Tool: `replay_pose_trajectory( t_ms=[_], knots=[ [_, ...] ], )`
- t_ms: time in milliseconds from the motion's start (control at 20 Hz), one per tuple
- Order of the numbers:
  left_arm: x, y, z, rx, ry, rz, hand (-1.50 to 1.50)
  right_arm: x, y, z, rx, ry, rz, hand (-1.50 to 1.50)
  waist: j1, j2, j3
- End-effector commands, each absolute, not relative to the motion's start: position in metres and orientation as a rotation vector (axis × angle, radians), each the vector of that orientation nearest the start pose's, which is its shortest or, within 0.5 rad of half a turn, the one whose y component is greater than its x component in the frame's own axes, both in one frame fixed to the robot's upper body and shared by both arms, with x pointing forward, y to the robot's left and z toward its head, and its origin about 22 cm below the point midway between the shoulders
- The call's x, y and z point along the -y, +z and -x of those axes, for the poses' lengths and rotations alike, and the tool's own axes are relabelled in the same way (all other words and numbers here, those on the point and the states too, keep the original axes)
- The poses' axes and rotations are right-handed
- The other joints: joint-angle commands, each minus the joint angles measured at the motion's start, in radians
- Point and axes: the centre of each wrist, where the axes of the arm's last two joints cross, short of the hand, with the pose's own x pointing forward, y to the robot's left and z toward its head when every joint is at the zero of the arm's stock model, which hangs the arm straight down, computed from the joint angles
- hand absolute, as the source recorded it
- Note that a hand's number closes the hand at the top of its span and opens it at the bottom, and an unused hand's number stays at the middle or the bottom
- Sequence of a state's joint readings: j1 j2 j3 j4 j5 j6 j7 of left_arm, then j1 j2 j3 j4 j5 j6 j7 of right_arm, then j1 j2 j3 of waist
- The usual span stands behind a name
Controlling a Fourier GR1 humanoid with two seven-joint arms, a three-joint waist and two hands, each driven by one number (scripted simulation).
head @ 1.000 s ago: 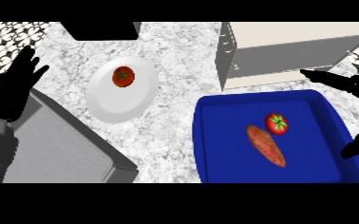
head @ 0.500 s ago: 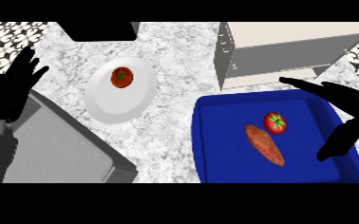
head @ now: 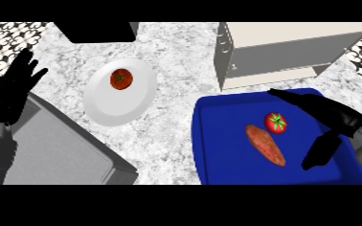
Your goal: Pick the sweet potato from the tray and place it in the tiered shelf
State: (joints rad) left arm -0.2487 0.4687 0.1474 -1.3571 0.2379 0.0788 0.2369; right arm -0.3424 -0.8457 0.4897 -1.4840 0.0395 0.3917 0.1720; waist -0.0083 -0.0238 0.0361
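Observation:
An orange-brown sweet potato (head: 265,145) lies lengthwise in the blue tray (head: 219,139) at the lower right, with a red tomato (head: 277,123) just beyond it. My right hand (head: 334,117) is over the tray's right side, open, its fingers stretched toward the tray's far edge and its thumb hanging down to the right of the sweet potato, a short gap away. The grey tiered shelf (head: 283,52) stands behind the tray at the upper right. At the left edge my left hand (head: 17,88) rests open, fingers up.
A white plate (head: 106,107) with a second tomato (head: 121,78) on it sits left of centre. A grey slab (head: 56,146) fills the lower left corner. A black block (head: 96,31) stands at the back.
My right hand has moved left from the right edge to over the tray, closer to the sweet potato and tomato. The left hand and the objects have not moved.

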Motion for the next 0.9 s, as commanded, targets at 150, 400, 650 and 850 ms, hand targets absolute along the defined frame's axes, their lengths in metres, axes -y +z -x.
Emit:
replay_pose_trajectory(
  t_ms=[150, 400, 650, 850],
  knots=[
    [-0.322, -0.016, -0.263, 1.131, 0.06, -0.12, 0.0, 0.28, 0.087, -0.284, 1.075, 1.323, 0.336, -1.5, -0.008, 0.024, -0.04],
    [-0.324, -0.008, -0.266, 1.147, 0.064, -0.127, 0.0, 0.279, 0.075, -0.279, 1.061, 1.295, 0.358, -1.5, -0.002, 0.025, -0.038],
    [-0.312, -0.009, -0.272, 1.138, 0.078, -0.113, 0.0, 0.267, 0.06, -0.27, 1.042, 1.314, 0.4, -1.5, -0.013, 0.028, -0.038],
    [-0.321, -0.001, -0.273, 1.147, 0.053, -0.11, 0.0, 0.258, 0.05, -0.272, 1.023, 1.305, 0.451, -1.5, 0.013, 0.03, -0.037]
  ],
)
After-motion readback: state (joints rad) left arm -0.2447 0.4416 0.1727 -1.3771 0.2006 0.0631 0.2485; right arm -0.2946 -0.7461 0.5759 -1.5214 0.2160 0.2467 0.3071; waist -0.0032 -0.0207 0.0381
